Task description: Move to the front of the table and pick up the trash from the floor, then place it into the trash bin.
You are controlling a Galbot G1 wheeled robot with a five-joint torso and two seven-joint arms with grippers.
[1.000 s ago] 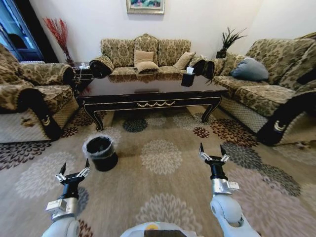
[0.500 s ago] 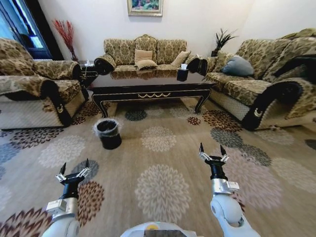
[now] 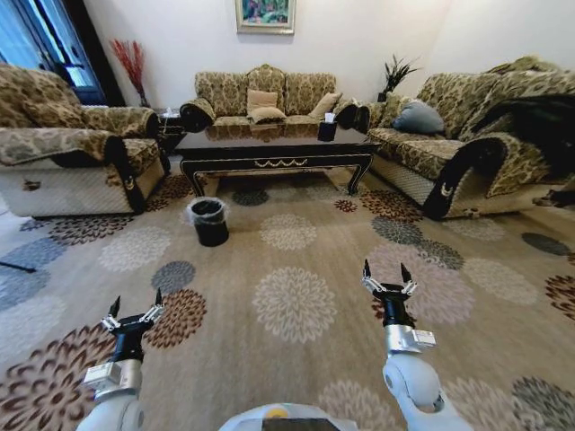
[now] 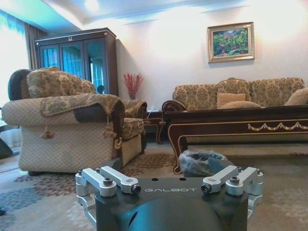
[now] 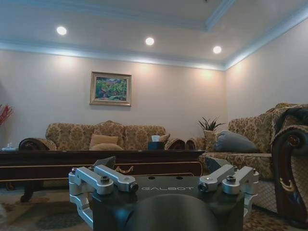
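Left hand: held low over the floor, fingers spread apart and empty, prongs pointing forward.
Right hand: held at about the same height as the left hand, fingers likewise spread and holding nothing.
Floor: beige-tan carpet with large round flower medallions in cream, brown, maroon and dark blue; it lay under and ahead of both hands.
Trash bin: small round black bucket with a crinkled clear liner folded over its rim, standing upright on the carpet well ahead of the left hand and slightly toward the right hand's side, near the desk's front left leg; in the left wrist view it showed just beyond the fingers.
Desk: long, low, dark-brown and glossy, with curved legs and gold scroll trim on its apron, far ahead of both hands, between the sofas.
Tissue box: black, on the desk toward the right hand's side.
Trash: no litter bits could be made out on the carpet from this far off.
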